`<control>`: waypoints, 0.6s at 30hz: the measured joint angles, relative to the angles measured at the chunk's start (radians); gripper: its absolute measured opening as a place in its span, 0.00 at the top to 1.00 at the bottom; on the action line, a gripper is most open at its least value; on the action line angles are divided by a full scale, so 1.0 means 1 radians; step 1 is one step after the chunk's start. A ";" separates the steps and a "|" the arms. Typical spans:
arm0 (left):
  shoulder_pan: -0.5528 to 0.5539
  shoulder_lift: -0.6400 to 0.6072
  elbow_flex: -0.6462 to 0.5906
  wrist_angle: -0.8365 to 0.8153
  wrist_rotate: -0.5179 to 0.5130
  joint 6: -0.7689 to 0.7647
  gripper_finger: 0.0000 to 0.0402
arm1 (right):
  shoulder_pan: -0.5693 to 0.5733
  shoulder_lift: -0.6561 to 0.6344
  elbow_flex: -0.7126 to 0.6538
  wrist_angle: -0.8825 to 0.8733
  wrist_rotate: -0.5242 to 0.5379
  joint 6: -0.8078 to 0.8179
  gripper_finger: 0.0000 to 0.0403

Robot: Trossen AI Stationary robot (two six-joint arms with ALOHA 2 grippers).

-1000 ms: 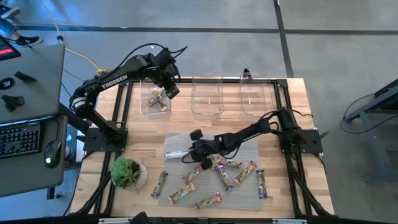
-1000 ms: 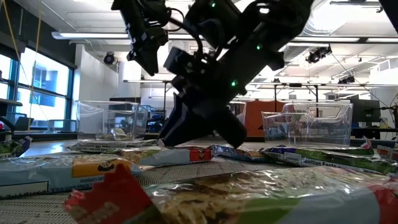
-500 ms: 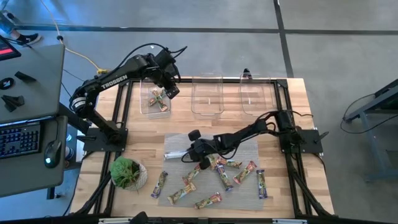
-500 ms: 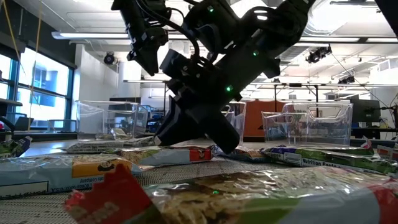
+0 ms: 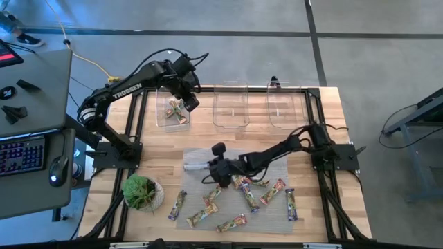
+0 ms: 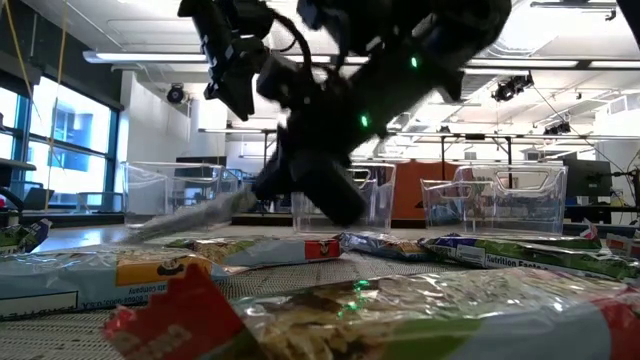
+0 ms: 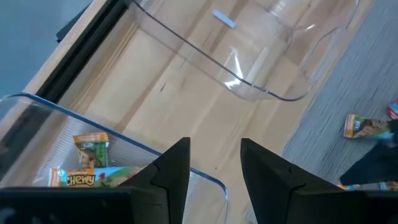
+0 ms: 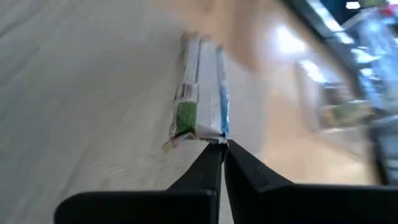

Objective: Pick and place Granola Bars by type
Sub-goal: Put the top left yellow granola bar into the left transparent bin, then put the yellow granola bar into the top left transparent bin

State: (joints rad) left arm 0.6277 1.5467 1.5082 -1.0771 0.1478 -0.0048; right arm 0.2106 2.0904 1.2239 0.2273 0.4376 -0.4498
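Left gripper (image 5: 185, 97), jaws parted and empty, hovers over the left bin (image 5: 163, 119) at the worktop's far edge, which holds green bars (image 7: 87, 167). Centre: right gripper (image 8: 219, 146), jaws closed on one end of a silver bar (image 8: 198, 87), lifts it off the grey mat (image 5: 197, 158). Loose bars (image 5: 243, 190) lie along the near edge. Step: pick-up; next, probably carriage to a bin of matching type

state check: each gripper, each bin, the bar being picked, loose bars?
right gripper: shut on silver bar
silver bar: pinched at one end, over the mat
left gripper: open, empty, above left bin
left bin: holds green bars
middle bin: empty
right bin: empty
loose bars: scattered flat on mat
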 joint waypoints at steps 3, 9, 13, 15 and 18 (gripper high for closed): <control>0.000 -0.001 0.000 0.001 -0.001 0.000 0.66 | 0.000 -0.038 0.008 0.002 0.062 -0.002 1.00; 0.000 -0.031 0.000 -0.003 0.016 0.014 0.66 | -0.029 -0.140 0.008 0.015 0.150 -0.053 1.00; 0.000 -0.091 0.000 0.011 0.021 0.034 0.66 | -0.080 -0.192 0.008 0.108 0.146 -0.124 1.00; 0.000 -0.128 0.000 0.039 0.019 0.045 0.66 | -0.118 -0.199 0.009 0.179 0.092 -0.135 1.00; 0.000 -0.187 0.000 0.080 -0.001 0.061 0.66 | -0.180 -0.199 0.009 0.248 -0.018 -0.131 1.00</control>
State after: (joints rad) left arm 0.6278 1.3601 1.5078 -0.9972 0.1473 0.0566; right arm 0.0305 1.8912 1.2331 0.4756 0.4192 -0.5804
